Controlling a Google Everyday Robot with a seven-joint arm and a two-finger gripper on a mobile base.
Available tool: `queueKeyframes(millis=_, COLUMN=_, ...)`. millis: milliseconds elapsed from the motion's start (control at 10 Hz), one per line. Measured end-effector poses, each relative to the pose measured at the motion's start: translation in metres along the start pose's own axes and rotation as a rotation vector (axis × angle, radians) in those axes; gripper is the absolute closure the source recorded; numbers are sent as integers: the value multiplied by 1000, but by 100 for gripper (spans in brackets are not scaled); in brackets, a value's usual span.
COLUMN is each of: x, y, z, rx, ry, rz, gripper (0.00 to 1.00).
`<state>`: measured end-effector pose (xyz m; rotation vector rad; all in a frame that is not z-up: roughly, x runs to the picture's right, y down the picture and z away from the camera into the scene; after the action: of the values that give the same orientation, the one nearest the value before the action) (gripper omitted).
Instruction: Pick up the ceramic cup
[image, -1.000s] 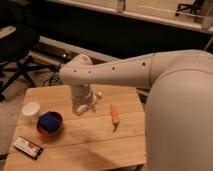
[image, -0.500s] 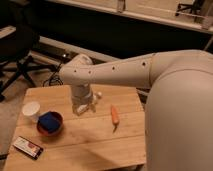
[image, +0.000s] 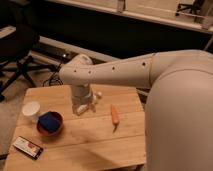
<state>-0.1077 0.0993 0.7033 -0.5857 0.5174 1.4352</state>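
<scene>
Nothing has moved; hand (image: 85, 106) hangs over table (image: 100, 145), apart from ceramic cup (image: 31, 110).

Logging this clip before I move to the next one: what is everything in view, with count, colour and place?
ceramic cup: one, white, left side of the table, next to the bowl
red bowl: one, red, front-left of the table
blue thing: one, blue, inside the red bowl
carrot: one, orange, lying flat right of the table's middle
packet: one, dark with white and red, front-left corner of the table
table: one, light wood, centre of view
office chair: one, black, on the floor beyond the table's left end
arm: one, white, reaching in from the right
gripper: one, white, pointing down over mid-table, apart from the cup
</scene>
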Motion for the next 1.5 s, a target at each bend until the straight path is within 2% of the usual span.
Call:
queueKeyframes(millis=200, x=-3, y=0, z=-3, rx=-10, ry=-4, rz=8, gripper=35)
queueKeyframes(millis=300, x=-18, y=-2, z=-14, rx=-22, ry=-26, rz=25, gripper=35)
queueKeyframes(millis=400, x=-36, y=-7, z=-29, rx=-16, ry=-52, rz=32, gripper=35)
queueKeyframes(millis=600, x=-70, y=10, z=-63, rx=-10, ry=-119, rz=-11, gripper=35)
queueKeyframes(millis=700, x=-85, y=33, z=-83, rx=-1, ry=-155, rz=-65, gripper=35)
queueKeyframes(millis=900, x=-97, y=86, z=-108, rx=23, ry=-199, rz=-183, gripper=35)
queueKeyframes(millis=1100, x=-103, y=153, z=-119, rx=46, ry=-236, rz=-306, gripper=35)
queueKeyframes(millis=1300, x=-112, y=206, z=-113, rx=57, ry=-253, rz=-385, gripper=35)
queueKeyframes(millis=1400, x=-121, y=233, z=-101, rx=51, ry=-246, rz=-417, gripper=35)
queueKeyframes(millis=1500, x=-129, y=245, z=-91, rx=42, ry=-236, rz=-428, gripper=35)
